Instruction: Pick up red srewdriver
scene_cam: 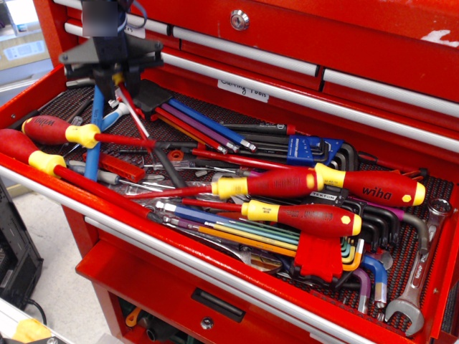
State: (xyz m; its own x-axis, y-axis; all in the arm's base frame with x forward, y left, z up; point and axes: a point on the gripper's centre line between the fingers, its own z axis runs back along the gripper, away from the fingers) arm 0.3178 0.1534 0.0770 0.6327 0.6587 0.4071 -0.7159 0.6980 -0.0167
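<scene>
The slim red screwdriver has a small yellow collar just under the gripper. Its thin red shaft slants down and to the right, and its tip ends near the tools in the drawer's left part. My black gripper is above the back left corner of the open red drawer. It is shut on the screwdriver's narrow handle, which is mostly hidden between the fingers. The screwdriver hangs tilted and is largely lifted off the pile.
Thick red "wiha" screwdrivers with fat yellow collars lie at the left and in the middle. There are also a blue-handled tool, coloured hex keys and a wrench. The closed upper drawers rise close behind the gripper.
</scene>
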